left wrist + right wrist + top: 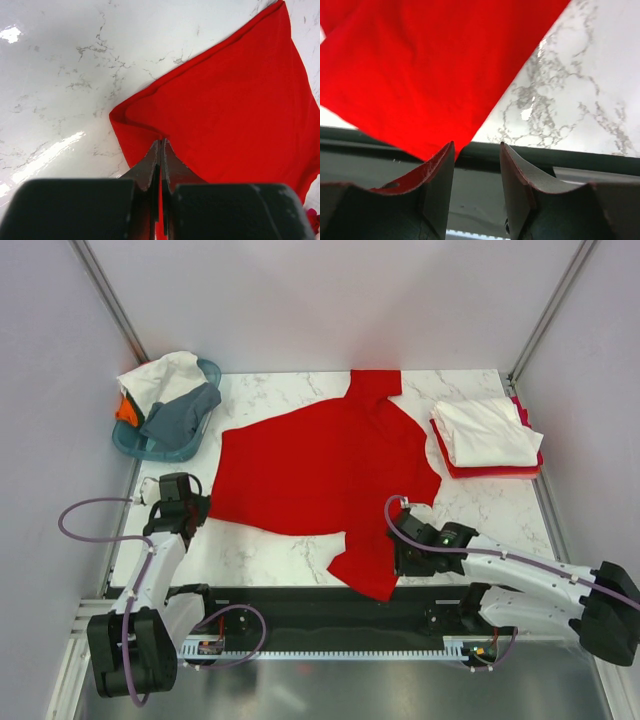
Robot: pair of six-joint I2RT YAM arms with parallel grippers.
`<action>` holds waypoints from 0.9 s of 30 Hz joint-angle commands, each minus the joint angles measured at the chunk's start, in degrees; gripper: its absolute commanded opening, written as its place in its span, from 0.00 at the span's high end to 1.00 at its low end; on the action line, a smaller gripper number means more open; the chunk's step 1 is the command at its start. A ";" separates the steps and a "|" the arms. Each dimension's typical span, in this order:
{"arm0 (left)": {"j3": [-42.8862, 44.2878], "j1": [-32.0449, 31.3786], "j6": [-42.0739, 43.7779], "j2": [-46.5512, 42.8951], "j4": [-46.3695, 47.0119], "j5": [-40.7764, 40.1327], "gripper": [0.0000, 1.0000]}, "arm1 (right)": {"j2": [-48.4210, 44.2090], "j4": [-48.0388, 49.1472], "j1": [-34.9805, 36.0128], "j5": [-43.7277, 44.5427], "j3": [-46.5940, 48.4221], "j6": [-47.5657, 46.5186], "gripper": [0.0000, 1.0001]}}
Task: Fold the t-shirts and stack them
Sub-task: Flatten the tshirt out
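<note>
Cloth of the red t-shirt [230,100] is pinched in the shut left gripper [161,146], with a folded corner just ahead of its tips on the counter [60,75]. Only the right wrist view shows the right gripper [477,145] half open and empty, a shirt corner just beyond one finger. Only the overhead view shows the stack of folded t-shirts [487,432] beyond the right gripper and the basket [135,445] beyond the left.

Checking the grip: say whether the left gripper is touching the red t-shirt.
Touching. The left wrist view shows the left gripper shut on the red t-shirt at its edge.
</note>
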 commanded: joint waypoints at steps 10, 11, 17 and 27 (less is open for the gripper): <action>2.46 0.04 1.69 -0.47 -0.17 -0.04 0.98 | 14.65 3.15 -2.02 16.78 10.34 -0.36 0.59; 2.55 -0.04 1.60 -0.38 -0.17 -0.04 0.98 | 15.10 3.59 -2.81 17.13 11.23 -1.24 0.63; 2.02 -0.05 1.08 -0.99 -0.08 -0.57 0.98 | 19.76 10.08 -11.42 12.49 16.25 -8.79 1.00; 3.07 0.13 -0.94 1.11 -0.17 -3.91 0.98 | 36.70 19.05 -22.94 7.38 25.65 -16.89 1.00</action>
